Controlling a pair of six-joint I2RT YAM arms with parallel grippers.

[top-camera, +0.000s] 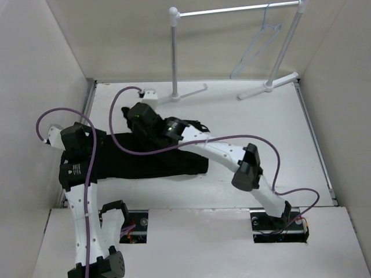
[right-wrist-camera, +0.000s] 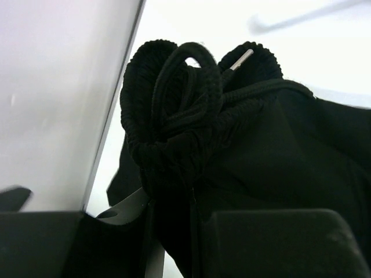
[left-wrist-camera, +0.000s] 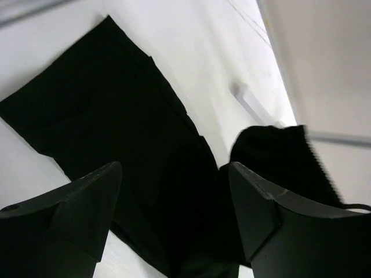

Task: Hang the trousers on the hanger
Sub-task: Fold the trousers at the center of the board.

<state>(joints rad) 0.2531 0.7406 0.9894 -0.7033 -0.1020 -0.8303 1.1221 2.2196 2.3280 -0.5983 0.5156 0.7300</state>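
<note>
Pinching the bunched waistband [right-wrist-camera: 168,133] looks to be the step in hand: the right gripper [top-camera: 141,117] has its jaws narrow on a fold of the trousers [top-camera: 151,162] at the drawstring end, with the cord [right-wrist-camera: 188,75] looped above the fingers. To do it well, the pinch should take the full thickness of the band, not the cord alone. Any lift should go slow so the legs trail without twisting. The left gripper [left-wrist-camera: 174,194] hangs with jaws wide over the leg cloth, holding nothing, and seems placed for a second hold. The right arm reaches long and low toward the left post of the rack [top-camera: 232,10]. The left arm is bent up, wrist tipped down. The trousers lie on the table [top-camera: 272,145] in front of the rack, toward its left post. The hanger [top-camera: 258,49] hangs from the rack's bar near the right post, well apart from the cloth.
</note>
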